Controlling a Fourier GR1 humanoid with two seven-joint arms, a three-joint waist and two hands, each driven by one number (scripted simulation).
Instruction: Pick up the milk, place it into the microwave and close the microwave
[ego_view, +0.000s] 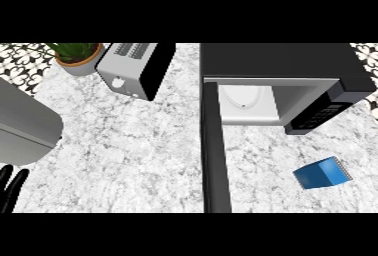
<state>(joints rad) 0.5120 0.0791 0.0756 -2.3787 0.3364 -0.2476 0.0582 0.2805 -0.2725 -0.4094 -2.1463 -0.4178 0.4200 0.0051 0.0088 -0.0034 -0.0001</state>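
Down at the near left edge, the left robot hand (11, 186) rests with its fingers straight and pointing up, open and holding nothing; the right robot hand is nowhere in view. Over on the near right lies the milk (322, 173), a small blue carton sitting askew on the marbled surface (125, 150), well apart from that left hand and just right of the microwave door (215, 150). The door stands swung wide open toward us, a dark bar between the left hand and the carton, so this looks like a job for the right side. As a carton, it should be light, with smooth flat walls that probably give under a squeeze and could slide between the fingers. The best hold looks to be across its two broad opposite faces, around the middle, thumb on one side and fingers on the other, away from the corners. Beyond it, the microwave (295, 60) gapes open, pale turntable plate (247, 97) showing inside. Farther left sit the toaster (133, 67) and a potted plant (74, 57).
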